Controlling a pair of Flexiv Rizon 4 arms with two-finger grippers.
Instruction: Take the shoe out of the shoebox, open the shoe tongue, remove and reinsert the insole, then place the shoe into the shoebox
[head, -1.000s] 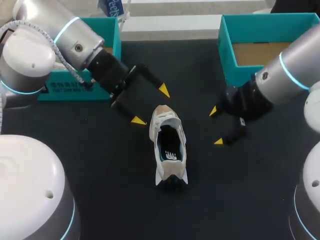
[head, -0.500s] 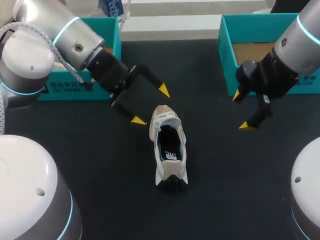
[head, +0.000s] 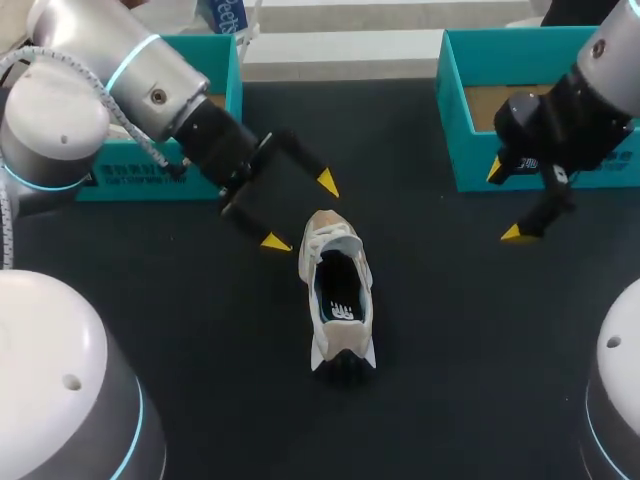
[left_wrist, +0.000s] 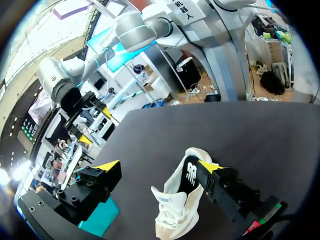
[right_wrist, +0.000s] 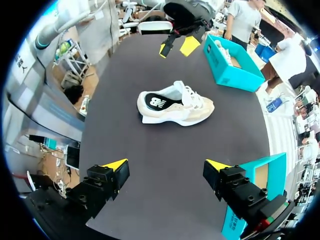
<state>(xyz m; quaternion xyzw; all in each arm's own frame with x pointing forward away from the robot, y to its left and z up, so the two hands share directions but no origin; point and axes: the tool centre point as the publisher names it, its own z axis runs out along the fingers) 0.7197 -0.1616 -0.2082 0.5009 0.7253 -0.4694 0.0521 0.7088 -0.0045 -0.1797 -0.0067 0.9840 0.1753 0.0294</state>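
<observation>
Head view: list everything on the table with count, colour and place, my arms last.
shoe: 1, beige and white with a dark inside, on its sole, middle of the table
left box: 1, teal, open, far left of the table
right box: 1, teal, open, far right of the table
table: 1, black, under everything
left gripper: 1, yellow tips, open, in the air well above the shoe's toe
right gripper: 1, yellow tips, open, by the right box, well clear of the shoe

The shoe (head: 338, 292) lies mid-worktop (head: 460, 340), the left box (head: 228, 80) at the far left corner, the right box (head: 452, 130) at the far right corner.
</observation>
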